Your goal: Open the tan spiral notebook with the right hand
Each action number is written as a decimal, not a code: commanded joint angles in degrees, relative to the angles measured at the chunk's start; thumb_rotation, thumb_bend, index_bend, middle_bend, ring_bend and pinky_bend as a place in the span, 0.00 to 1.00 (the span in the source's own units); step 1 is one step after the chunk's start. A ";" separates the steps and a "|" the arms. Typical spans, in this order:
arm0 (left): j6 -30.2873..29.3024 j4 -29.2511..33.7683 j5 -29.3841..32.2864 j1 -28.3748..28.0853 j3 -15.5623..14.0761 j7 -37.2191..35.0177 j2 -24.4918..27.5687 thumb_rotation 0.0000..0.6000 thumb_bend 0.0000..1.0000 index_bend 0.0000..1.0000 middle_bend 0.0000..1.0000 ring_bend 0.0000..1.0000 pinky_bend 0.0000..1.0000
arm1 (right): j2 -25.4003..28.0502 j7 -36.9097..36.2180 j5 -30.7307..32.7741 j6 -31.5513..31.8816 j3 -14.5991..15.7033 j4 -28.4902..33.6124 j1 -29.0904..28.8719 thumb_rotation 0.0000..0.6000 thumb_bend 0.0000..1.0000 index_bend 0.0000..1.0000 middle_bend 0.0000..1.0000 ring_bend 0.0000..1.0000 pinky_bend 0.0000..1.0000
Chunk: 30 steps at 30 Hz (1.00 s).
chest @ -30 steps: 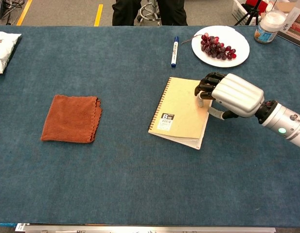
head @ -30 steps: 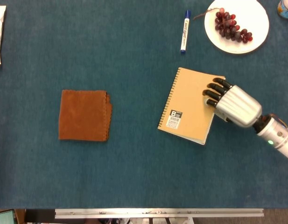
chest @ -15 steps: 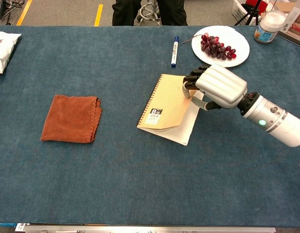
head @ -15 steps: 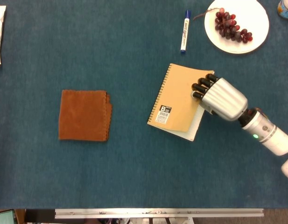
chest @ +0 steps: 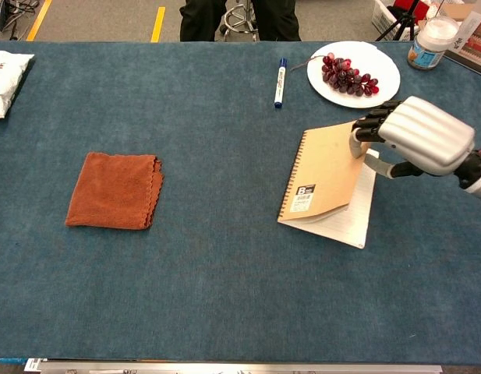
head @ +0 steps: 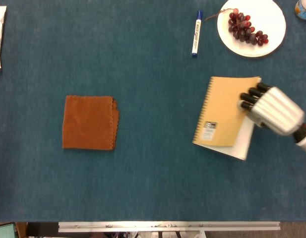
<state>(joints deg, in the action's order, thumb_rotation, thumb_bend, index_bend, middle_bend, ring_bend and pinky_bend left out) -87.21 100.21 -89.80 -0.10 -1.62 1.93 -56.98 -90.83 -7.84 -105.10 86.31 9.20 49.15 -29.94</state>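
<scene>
The notebook [chest: 322, 183] lies on the bench [chest: 224, 296], right of centre; its cover edge is pinched and partly lifted by the right hand [chest: 415, 139]; full opening is left to be done

Tan spiral notebook [head: 223, 112] [chest: 324, 174], cover lifted off white lined pages, spiral edge leftward.
</scene>
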 commanded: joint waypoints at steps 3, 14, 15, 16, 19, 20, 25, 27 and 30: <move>-0.13 0.39 -0.12 -0.14 0.16 0.31 -0.20 1.00 0.26 0.16 0.11 0.10 0.06 | 7.65 0.91 -1.66 2.10 1.78 7.25 1.47 1.00 0.50 0.84 0.53 0.47 0.48; 0.97 0.41 1.01 -0.26 -0.05 0.40 -0.06 1.00 0.26 0.16 0.11 0.10 0.06 | 6.17 7.02 -0.34 -11.28 -3.35 16.17 -6.75 1.00 0.50 0.84 0.52 0.47 0.48; 0.89 0.41 1.10 -0.15 -0.09 0.32 0.02 1.00 0.26 0.16 0.11 0.10 0.06 | 5.56 7.35 -0.39 -12.33 -3.62 16.23 -7.44 1.00 0.50 0.84 0.52 0.47 0.48; 0.76 0.34 1.18 0.01 -0.17 0.17 0.08 1.00 0.26 0.16 0.11 0.10 0.06 | 4.78 7.67 -0.39 -13.88 -3.87 16.24 -8.35 1.00 0.50 0.84 0.53 0.47 0.48; 0.66 0.25 1.40 0.29 -0.35 -0.02 0.19 1.00 0.26 0.16 0.11 0.10 0.06 | 2.46 7.99 -0.72 -16.06 -4.67 15.65 -10.27 1.00 0.50 0.84 0.53 0.47 0.48; 0.68 0.28 1.42 0.33 -0.40 -0.01 0.25 1.00 0.26 0.16 0.11 0.10 0.06 | 1.74 8.00 -0.71 -16.61 -4.95 15.36 -10.79 1.00 0.50 0.84 0.53 0.47 0.48; 0.35 0.49 1.35 0.62 -0.52 -0.25 0.55 1.00 0.26 0.17 0.11 0.10 0.06 | -1.96 8.69 0.09 -20.03 -6.25 12.71 -13.17 1.00 0.50 0.82 0.52 0.46 0.48; 0.35 0.53 1.29 0.66 -0.58 -0.30 0.58 1.00 0.26 0.17 0.11 0.10 0.06 | -3.17 9.60 0.63 -21.32 -6.58 11.57 -13.70 1.00 0.50 0.75 0.48 0.42 0.46; 0.42 0.64 1.08 0.65 -0.68 -0.13 0.54 1.00 0.26 0.17 0.11 0.10 0.06 | -5.20 12.20 2.54 -23.33 -7.60 10.26 -13.90 1.00 0.47 0.53 0.38 0.31 0.35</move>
<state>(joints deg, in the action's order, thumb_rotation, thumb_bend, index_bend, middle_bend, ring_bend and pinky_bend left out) -86.80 100.84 -88.70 0.55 -2.28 1.79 -56.43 -94.94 3.15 -103.57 64.06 2.25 60.16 -43.52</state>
